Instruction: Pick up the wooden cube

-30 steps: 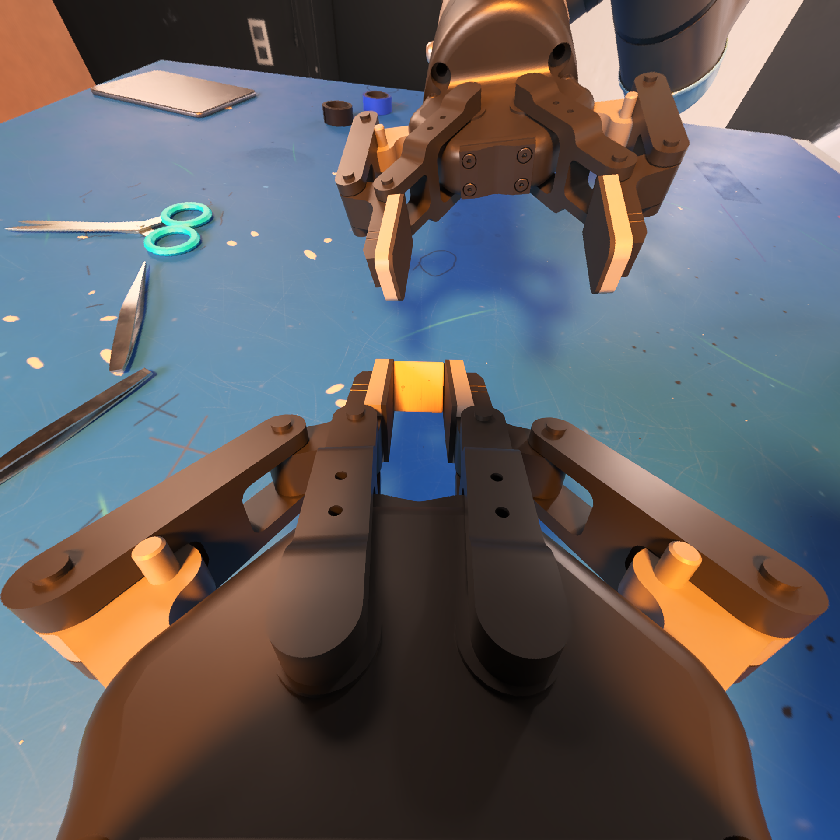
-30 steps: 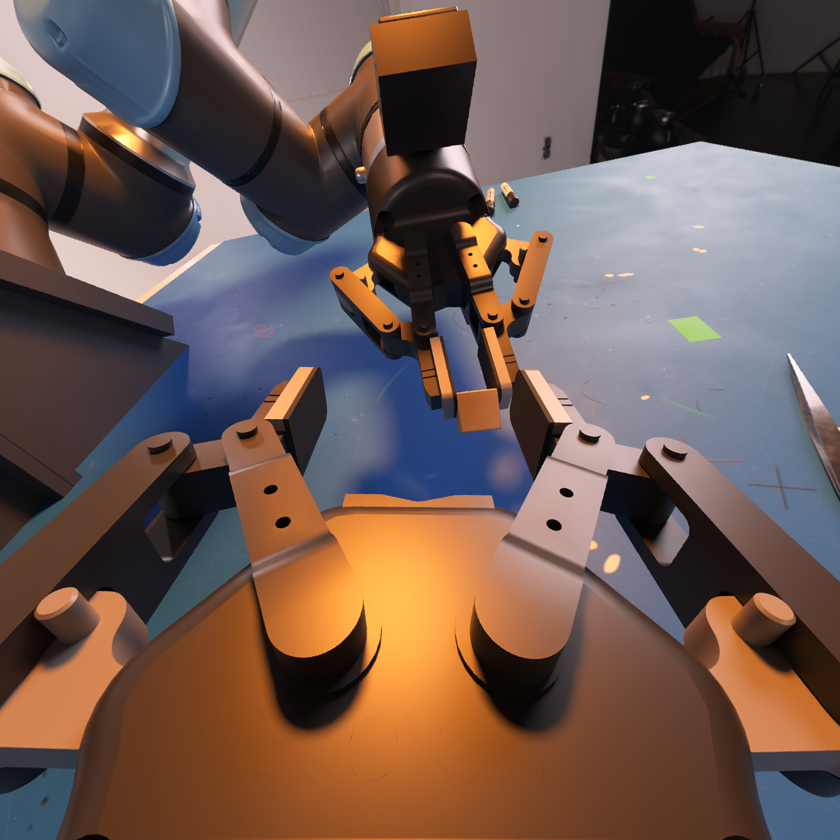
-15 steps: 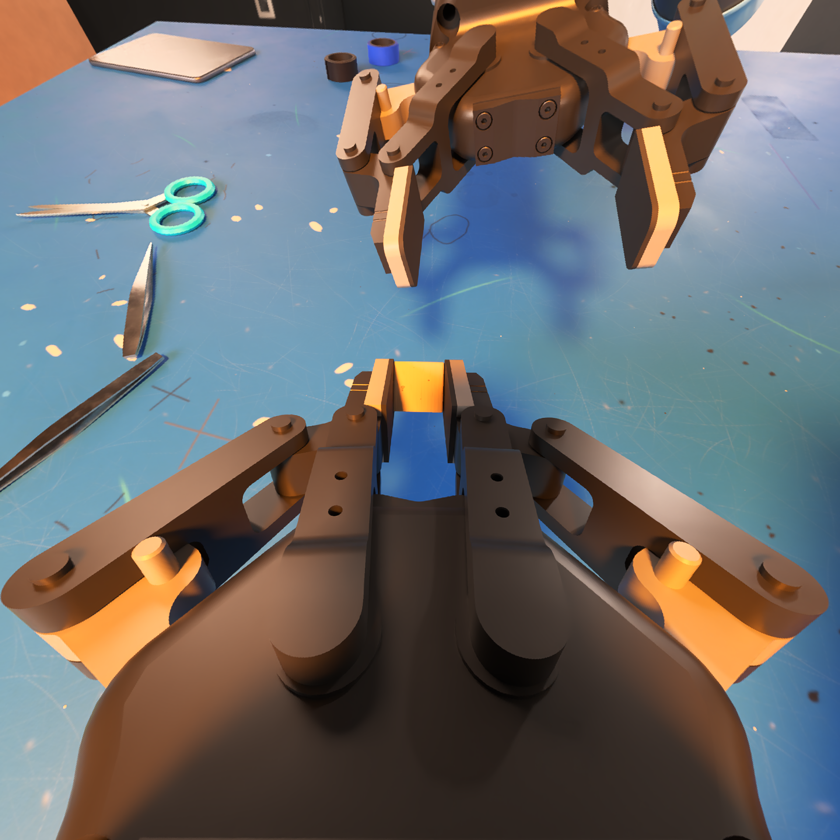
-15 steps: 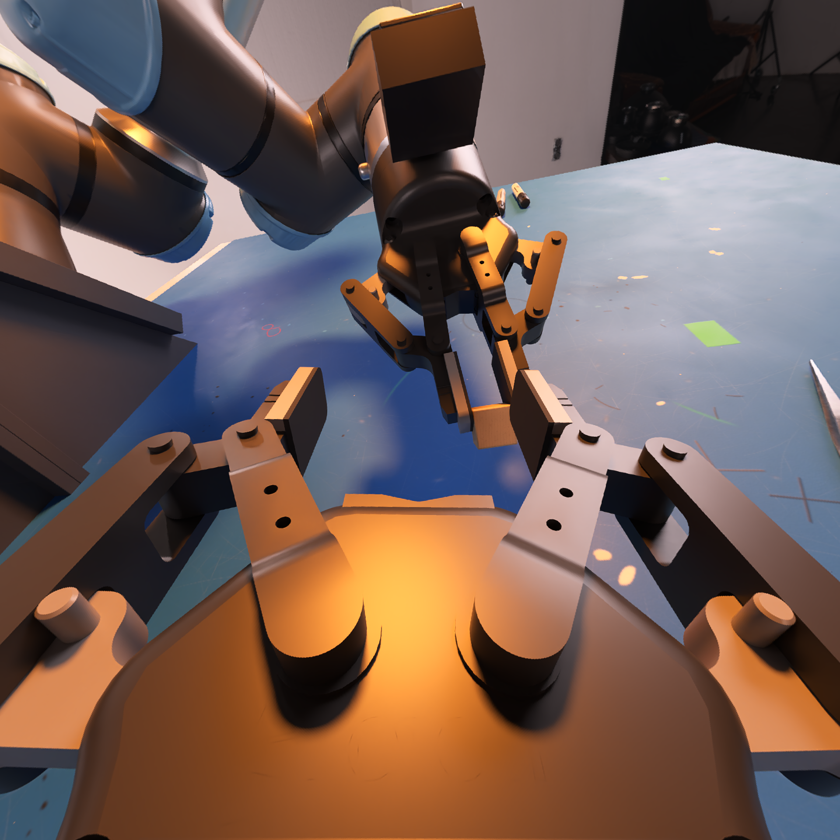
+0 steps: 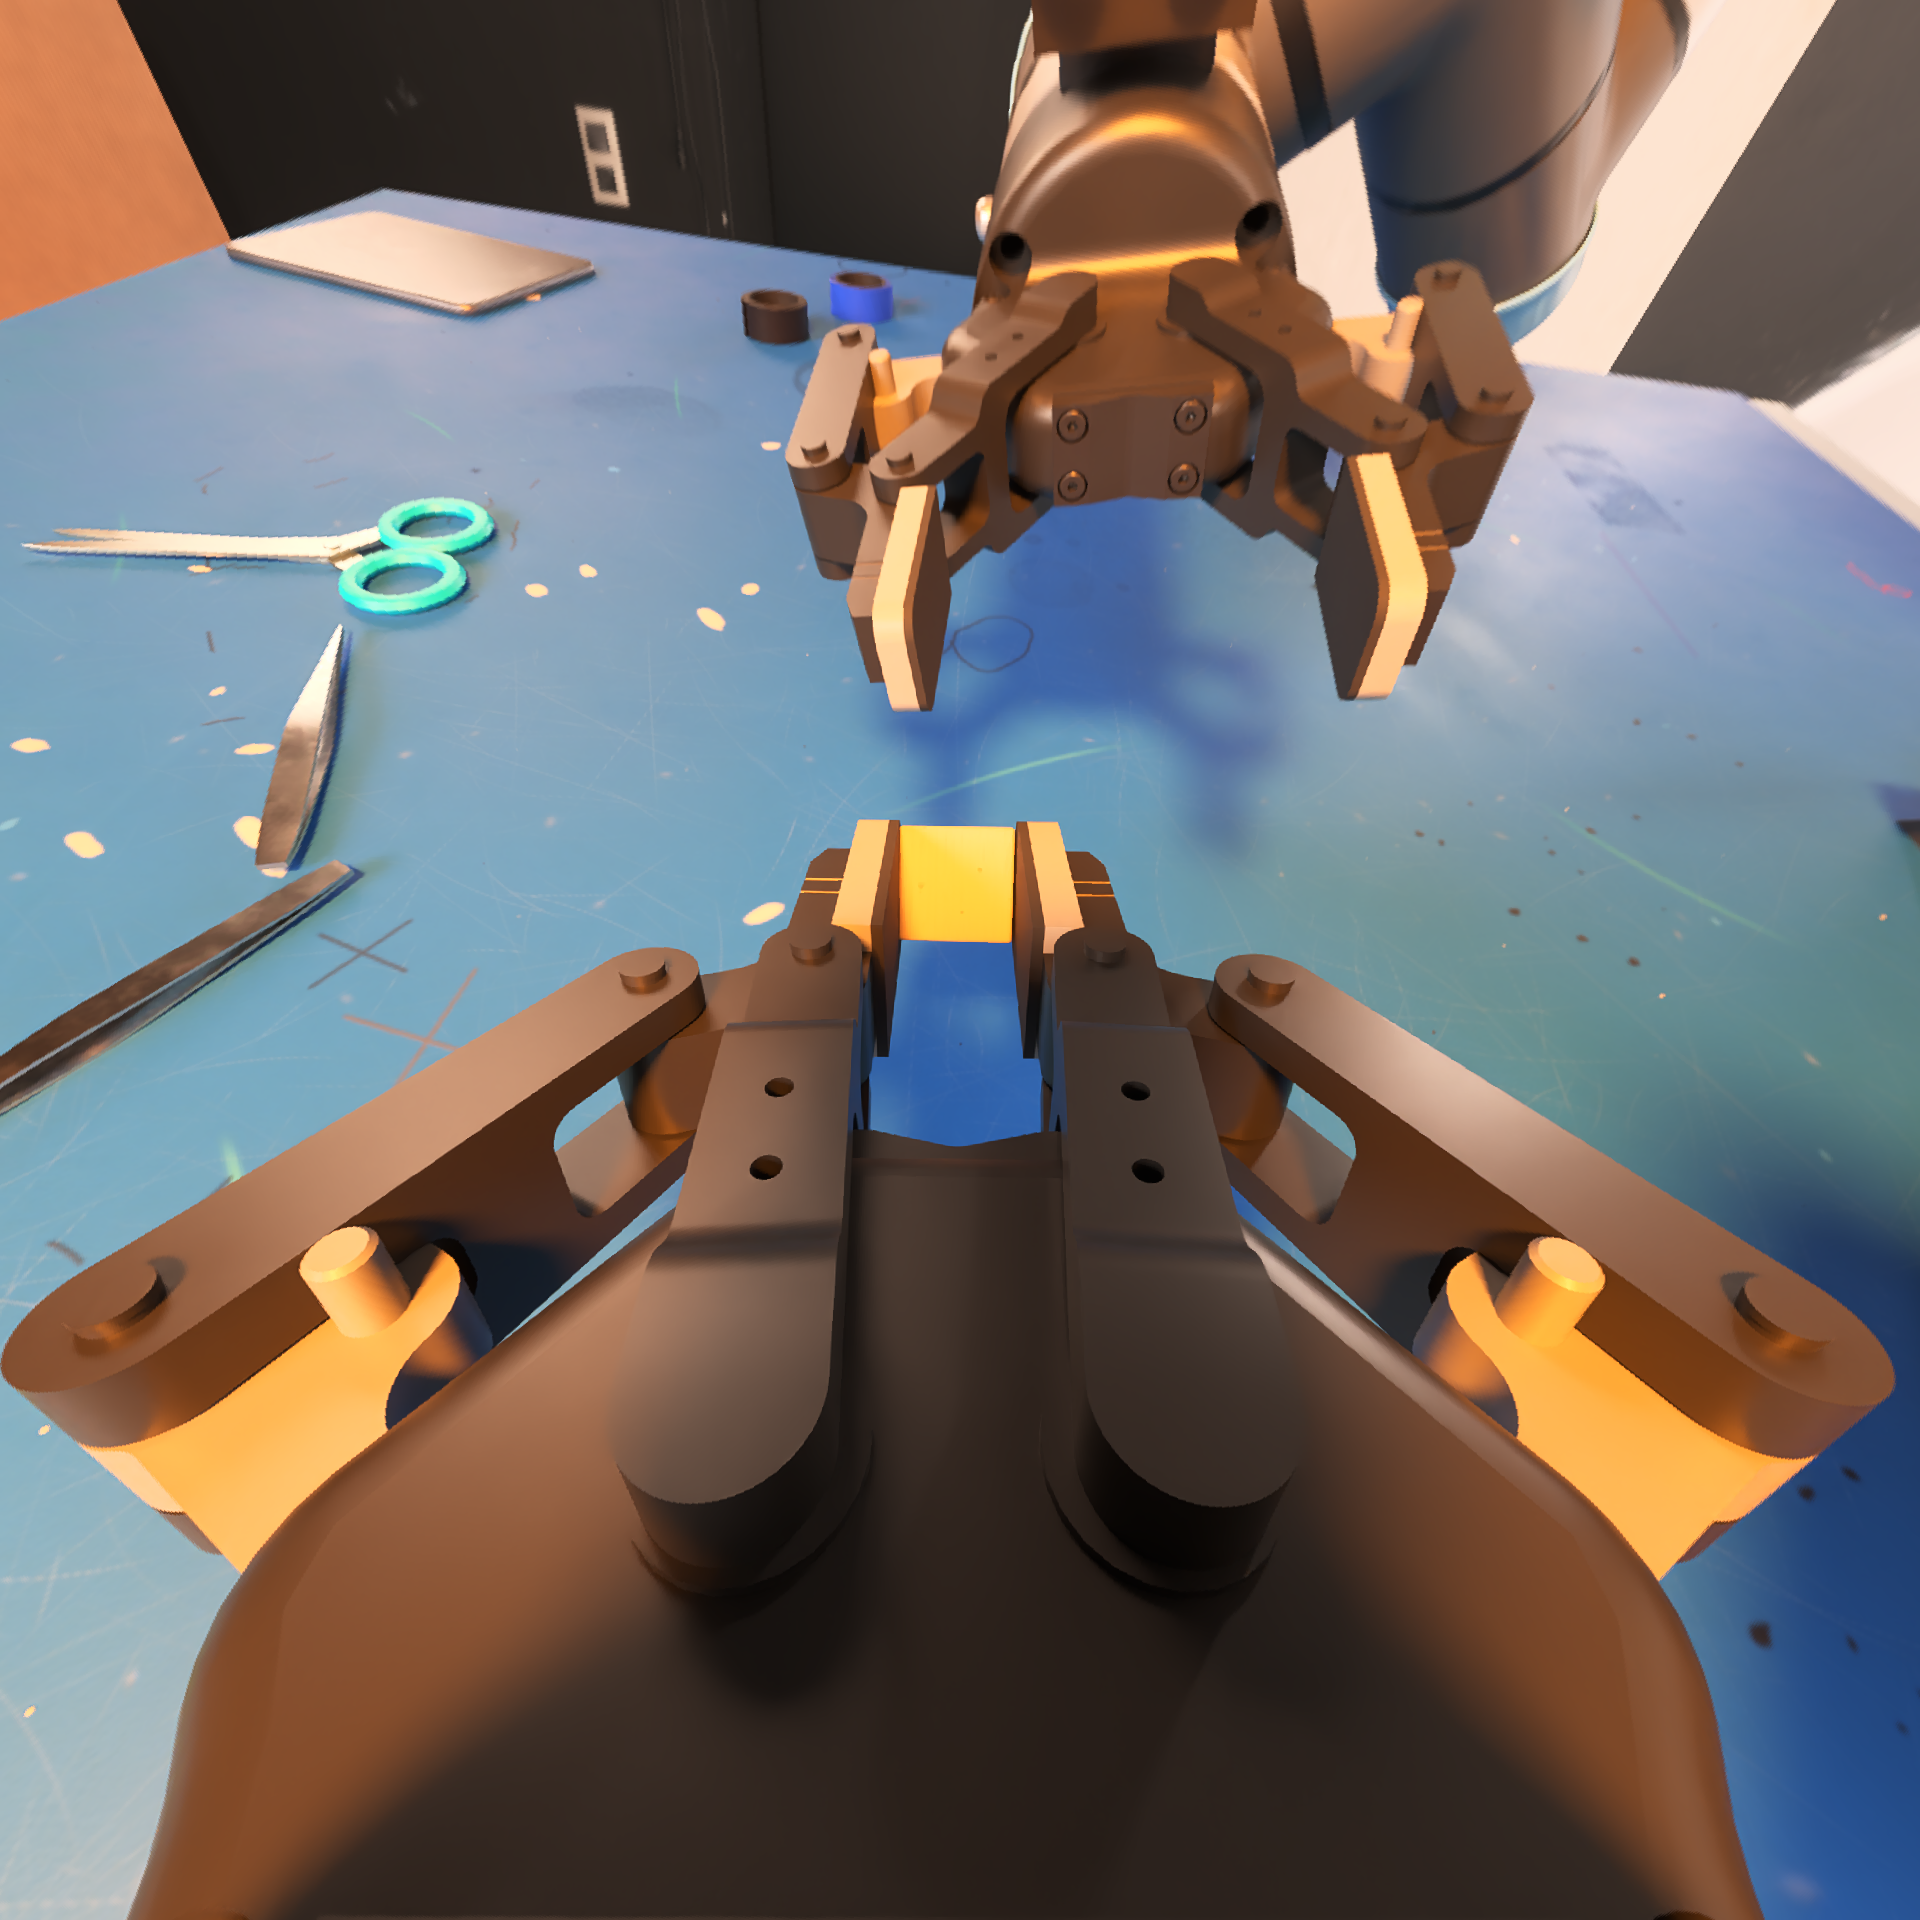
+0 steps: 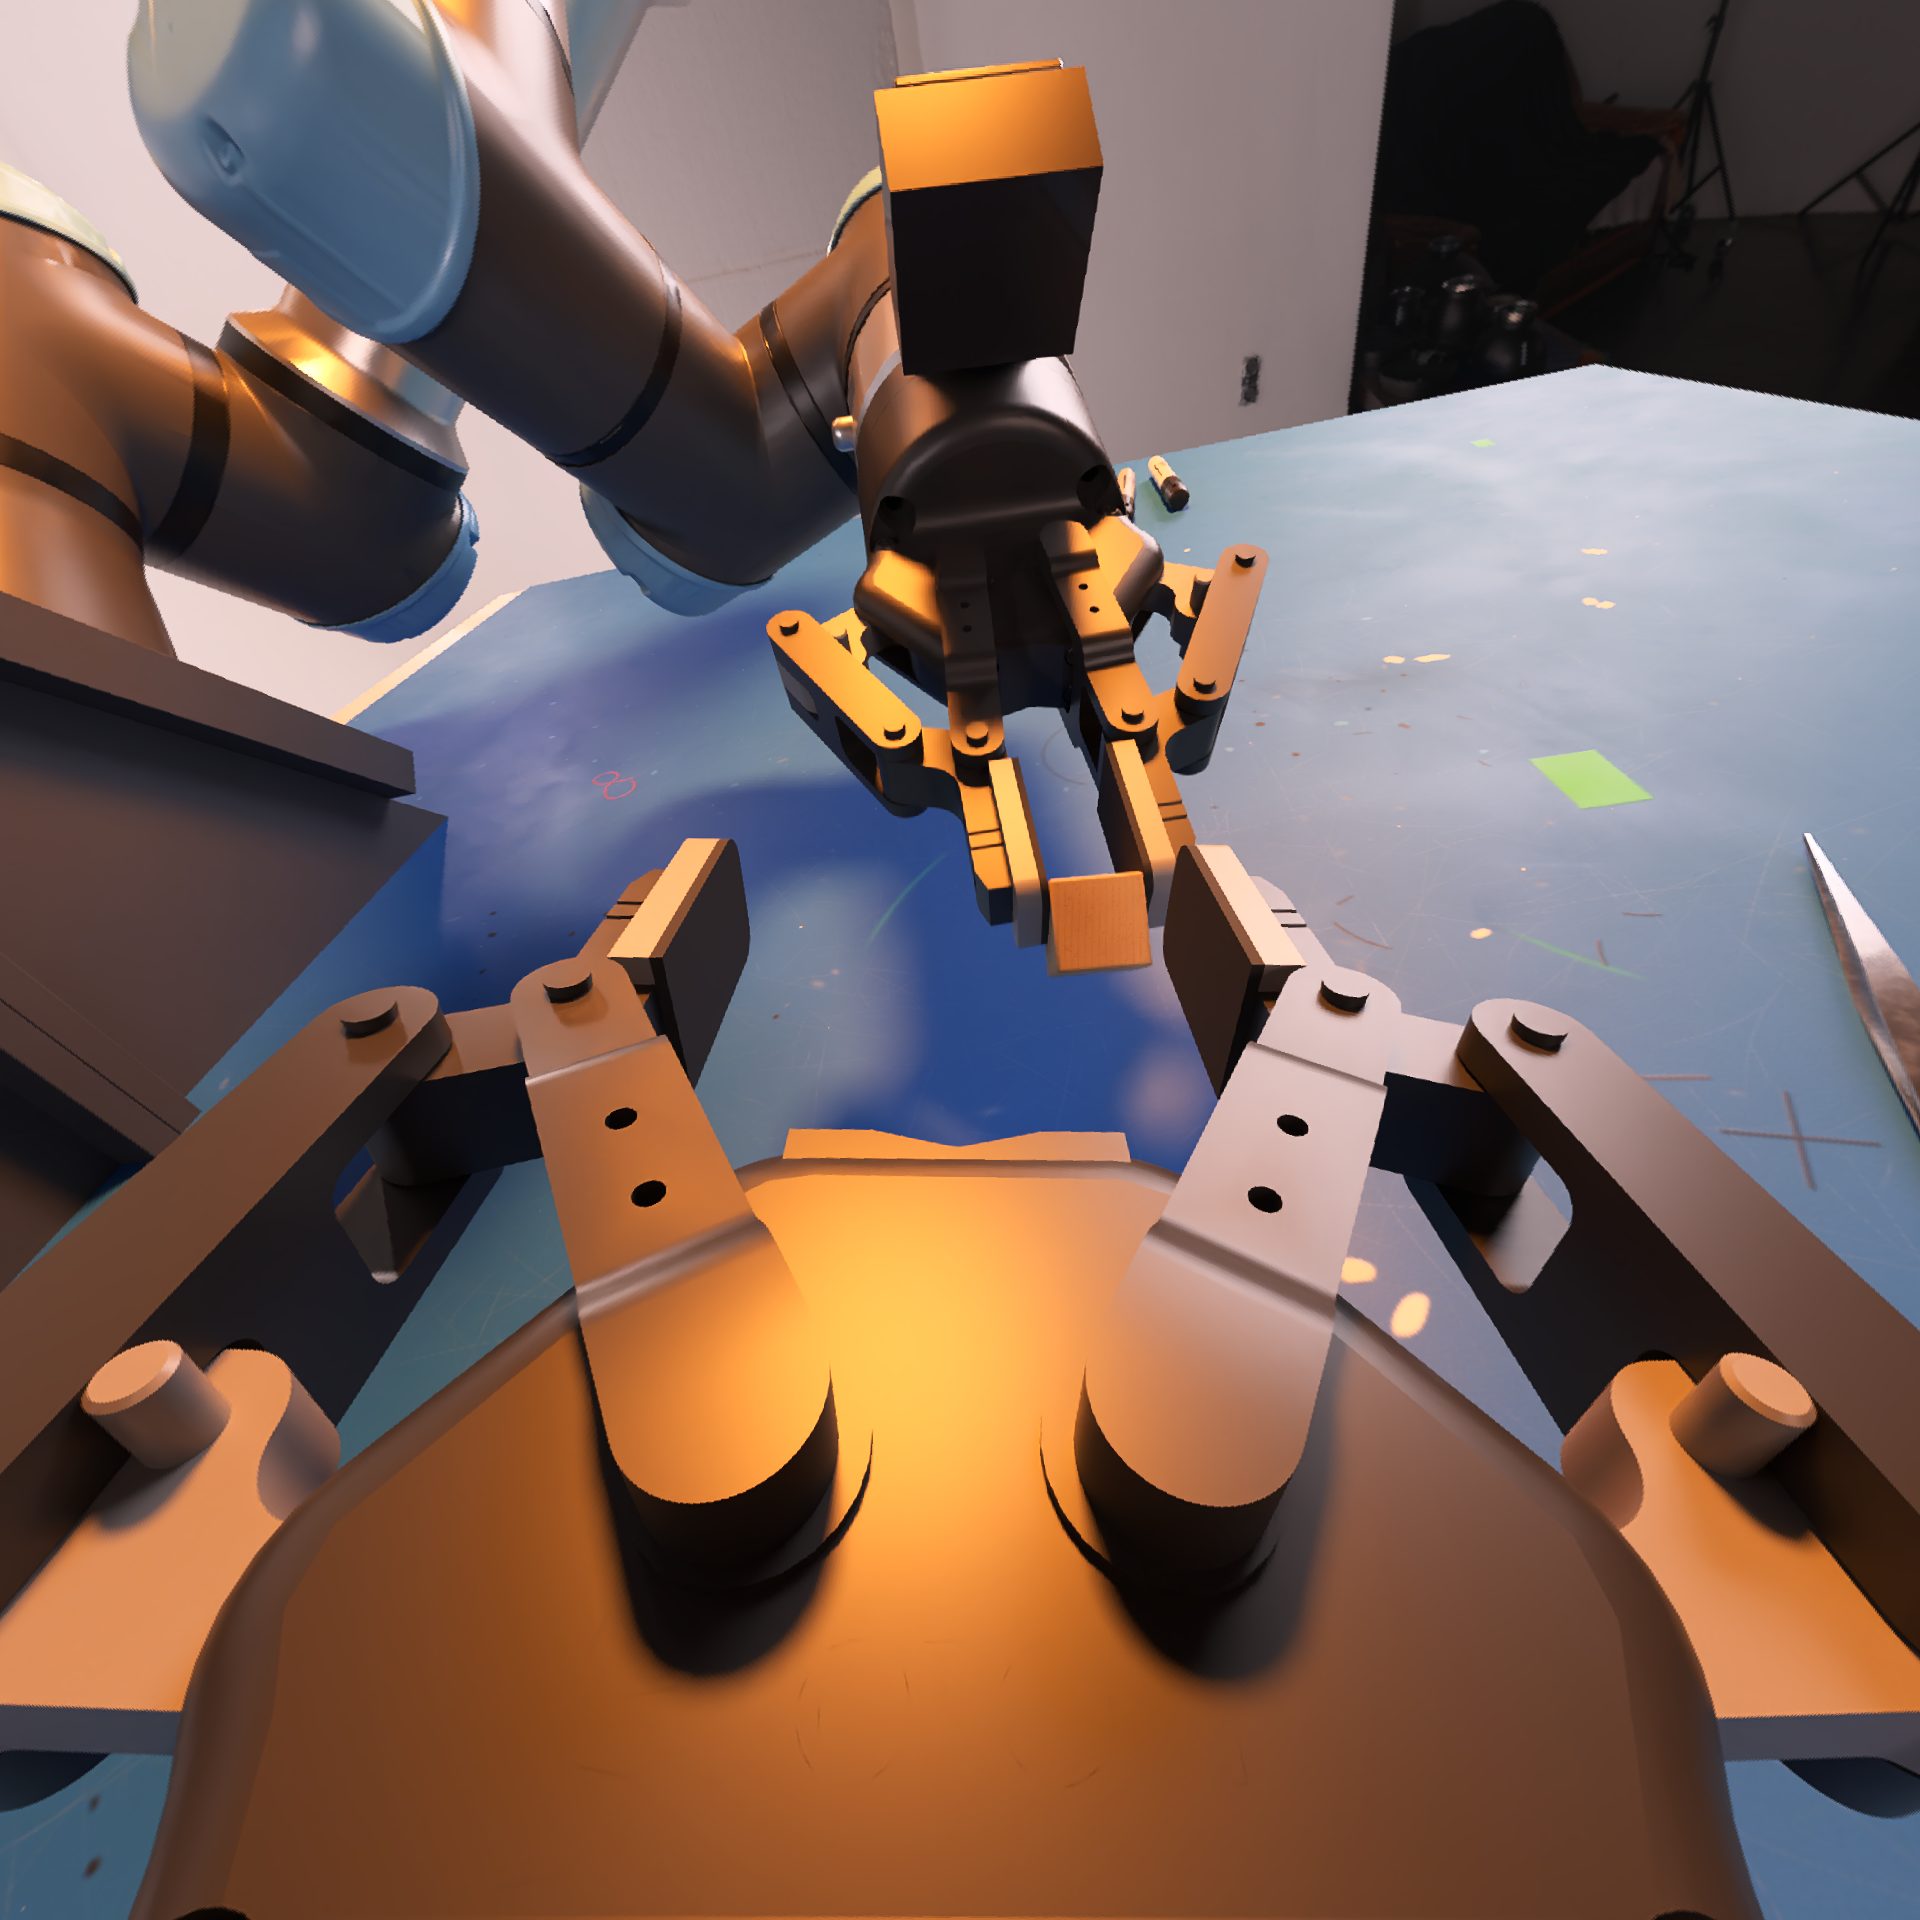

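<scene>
The left gripper (image 5: 954, 883) is seen clenched on the wooden cube (image 5: 955, 883), which is pinched between the two fingertip pads at their very ends. In the right wrist view the same cube (image 6: 1099, 920) is observed held clear above the blue table (image 6: 1558, 623), with a dark shadow on the surface below it; no contact between cube and table is seen. The cube is gripped on two opposite faces, the lit top face being left exposed between the pads.

The right gripper (image 6: 956, 935) is recorded as released, its fingers spread wide apart and holding nothing. From the left wrist view it (image 5: 1143, 623) is seen facing the left gripper, hovering above the table (image 5: 1558, 935) just beyond the cube, fingers pointing downward. The cube lies near its right finger in the right wrist view, but touching cannot be confirmed.

Further out, on the table in the left wrist view, the following are noted: scissors with teal handles (image 5: 312, 551), a pair of metal tweezers (image 5: 303, 753) lying near them, and a long dark metal tool (image 5: 166, 982) at the left edge. At the far side a flat grey tablet (image 5: 410, 260), a dark ring (image 5: 775, 315) and a blue ring (image 5: 860, 296) just beside it are seen. In the right wrist view a green patch (image 6: 1588, 779) is noted on the table surface, and a metal blade (image 6: 1860, 966) at the right edge.
</scene>
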Robot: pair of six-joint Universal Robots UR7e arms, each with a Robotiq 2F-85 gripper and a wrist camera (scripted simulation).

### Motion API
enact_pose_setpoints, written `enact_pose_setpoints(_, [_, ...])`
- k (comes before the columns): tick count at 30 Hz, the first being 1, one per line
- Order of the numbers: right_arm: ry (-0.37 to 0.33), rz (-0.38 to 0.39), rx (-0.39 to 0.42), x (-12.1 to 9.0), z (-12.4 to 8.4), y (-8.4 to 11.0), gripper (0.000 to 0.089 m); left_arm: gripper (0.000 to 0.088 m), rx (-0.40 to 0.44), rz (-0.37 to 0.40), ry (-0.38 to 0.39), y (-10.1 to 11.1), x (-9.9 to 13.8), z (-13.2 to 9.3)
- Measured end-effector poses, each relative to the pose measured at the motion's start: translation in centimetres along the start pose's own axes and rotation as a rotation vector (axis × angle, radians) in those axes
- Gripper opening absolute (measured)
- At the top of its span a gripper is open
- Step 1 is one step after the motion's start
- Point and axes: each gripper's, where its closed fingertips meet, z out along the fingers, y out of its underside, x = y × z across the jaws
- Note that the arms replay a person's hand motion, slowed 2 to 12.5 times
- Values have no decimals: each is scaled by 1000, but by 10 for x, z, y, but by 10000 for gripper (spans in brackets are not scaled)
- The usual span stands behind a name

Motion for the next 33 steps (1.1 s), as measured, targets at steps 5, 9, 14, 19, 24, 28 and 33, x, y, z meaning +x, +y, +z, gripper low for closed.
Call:
enact_pose_setpoints(5, [-3,0,9,0,-1,-1,694,193,55,-34,7,-8,-2,-4])
enact_pose_setpoints(9, [-11,-2,17,-1,-2,-2,689,193,74,-50,4,-11,-4,-6])
enact_pose_setpoints(14, [-19,-3,22,-3,-1,-3,689,193,64,-57,-2,-8,-5,-6])
enact_pose_setpoints(19, [-25,-1,25,-4,0,-2,701,193,39,-49,-3,-4,-4,-3])
enact_pose_setpoints(24, [-35,1,31,-5,0,-3,716,193,13,-39,-1,0,-2,1])
enact_pose_setpoints(28, [-43,-2,36,-7,1,-3,723,193,-2,-32,-2,2,-1,3])
enact_pose_setpoints(33, [-48,-7,37,-8,2,-3,724,193,-16,-26,-2,4,0,5])
